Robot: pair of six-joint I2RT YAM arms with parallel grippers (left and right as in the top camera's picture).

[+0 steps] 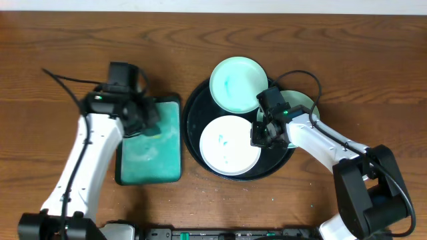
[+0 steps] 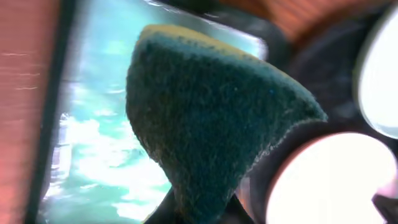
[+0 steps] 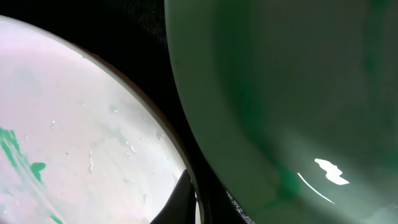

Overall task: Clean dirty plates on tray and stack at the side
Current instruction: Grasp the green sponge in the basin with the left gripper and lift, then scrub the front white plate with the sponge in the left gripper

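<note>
The round black tray [image 1: 193,123] holds three plates. A mint plate [image 1: 235,81] with teal smears lies at the back. A white plate [image 1: 227,148] with small teal marks lies in front, and a third plate [image 1: 301,101] at the right is partly hidden under my right arm. My right gripper [image 1: 261,137] is shut on the white plate's [image 3: 81,124] right rim, which shows thin between its fingers [image 3: 181,202]. A mint plate [image 3: 292,81] fills the right of that view. My left gripper [image 1: 147,119] hangs over the teal tray, shut on a dark green sponge [image 2: 211,112].
A teal rectangular tray [image 1: 157,157] with pale foam streaks lies left of the black tray, almost touching it. Brown wood tabletop [image 1: 333,47] surrounds both. Cables loop from each wrist.
</note>
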